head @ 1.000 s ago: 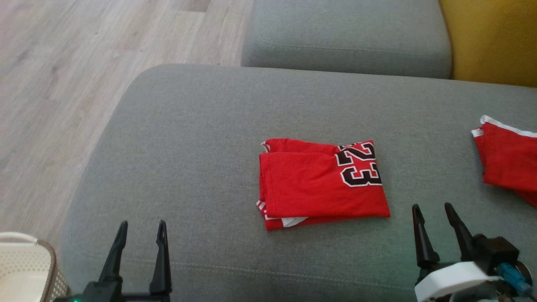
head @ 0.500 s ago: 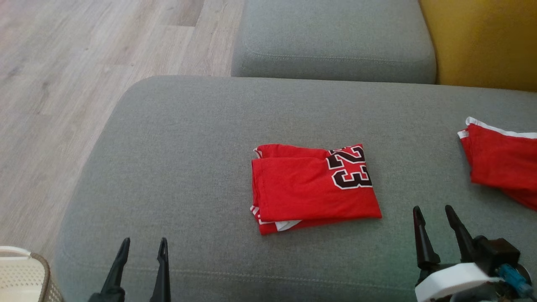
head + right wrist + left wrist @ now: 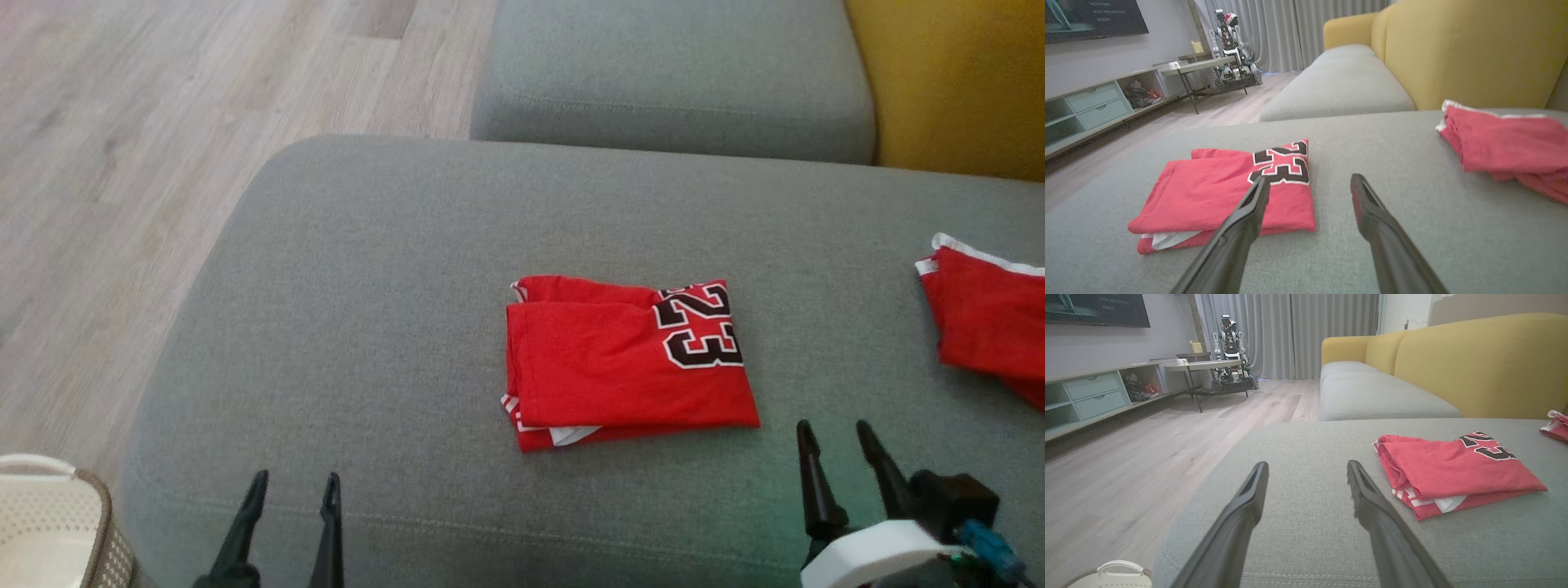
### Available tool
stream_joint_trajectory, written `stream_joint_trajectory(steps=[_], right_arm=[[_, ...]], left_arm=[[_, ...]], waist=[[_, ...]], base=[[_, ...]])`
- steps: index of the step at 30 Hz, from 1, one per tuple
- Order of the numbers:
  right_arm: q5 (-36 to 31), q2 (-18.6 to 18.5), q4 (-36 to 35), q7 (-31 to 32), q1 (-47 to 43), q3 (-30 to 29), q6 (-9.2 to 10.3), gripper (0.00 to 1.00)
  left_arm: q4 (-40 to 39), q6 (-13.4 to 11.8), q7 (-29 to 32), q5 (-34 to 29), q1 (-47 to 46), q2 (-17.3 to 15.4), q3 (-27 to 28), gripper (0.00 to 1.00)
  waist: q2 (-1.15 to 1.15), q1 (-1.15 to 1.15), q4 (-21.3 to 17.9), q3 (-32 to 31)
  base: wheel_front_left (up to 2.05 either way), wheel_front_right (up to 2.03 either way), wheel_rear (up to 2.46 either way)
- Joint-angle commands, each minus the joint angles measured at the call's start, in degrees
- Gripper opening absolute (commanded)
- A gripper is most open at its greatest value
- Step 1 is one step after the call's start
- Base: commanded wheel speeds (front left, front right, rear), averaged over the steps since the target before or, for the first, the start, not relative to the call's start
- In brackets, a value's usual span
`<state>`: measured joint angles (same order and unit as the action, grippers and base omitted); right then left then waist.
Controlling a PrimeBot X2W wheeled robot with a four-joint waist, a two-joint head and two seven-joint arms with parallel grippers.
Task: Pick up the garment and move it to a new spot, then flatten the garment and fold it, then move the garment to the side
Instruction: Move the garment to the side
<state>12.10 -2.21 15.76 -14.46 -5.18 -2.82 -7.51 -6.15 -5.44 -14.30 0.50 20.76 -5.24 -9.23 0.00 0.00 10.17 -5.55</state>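
Red cloth, folded into a compact rectangle, lies near the middle of the grey sofa cushion; this is the garment. Its top layer is smooth and almost without wrinkles. The number 23, in black figures with a white outline, is printed at its far right corner and is turned sideways in the head view. Along the left edge the folded layers make a soft, rounded fold. At the near left corner the lower layers come out a little from under the top one, and there a piece of white lining and some red-and-white striped trim are visible. A narrow strip of a lower layer also shows along the far edge.

The left claw hangs over the near edge of the cushion, its two dark fingers spread wide and holding nothing; it is well apart from the garment, to the left of it. The right claw is also wide and empty. It stands near the near right corner of the garment, but it does not touch the cloth.

A second red garment with white trim lies at the right edge of the same cushion, well apart from the folded one. A pale basket stands on the wooden floor beside the near left corner of the cushion.
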Motion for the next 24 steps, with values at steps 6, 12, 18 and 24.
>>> stream_joint_trajectory(steps=[6,12,18,24], right_arm=[[1.97,-0.67,7.96,-0.53,9.86,3.0,0.02,1.0],[-0.44,-0.67,17.69,1.27,21.43,1.43,0.02,1.0],[-3.81,-0.94,24.6,5.8,30.55,-2.16,0.02,1.0],[-6.13,-1.83,31.16,13.26,35.43,-4.42,0.02,1.0]], left_arm=[[-1.03,2.13,-0.7,-0.45,-4.25,-0.25,-0.79,1.0],[-2.29,3.41,-0.7,-0.39,-8.59,-0.13,-2.51,1.0],[-3.19,3.5,-0.7,-0.01,-11.98,0.26,-2.9,1.0],[-3.3,3.5,-0.7,0.27,-14.24,0.71,-3.27,1.0]], waist=[[0.0,0.0,2.0,3.46],[0.0,0.0,4.27,10.16],[0.0,0.0,5.43,14.59],[0.0,0.0,5.87,17.49]], base=[[0.0,0.0,0.0],[0.0,0.0,0.0],[0.0,0.0,0.0],[0.0,0.0,0.0]])
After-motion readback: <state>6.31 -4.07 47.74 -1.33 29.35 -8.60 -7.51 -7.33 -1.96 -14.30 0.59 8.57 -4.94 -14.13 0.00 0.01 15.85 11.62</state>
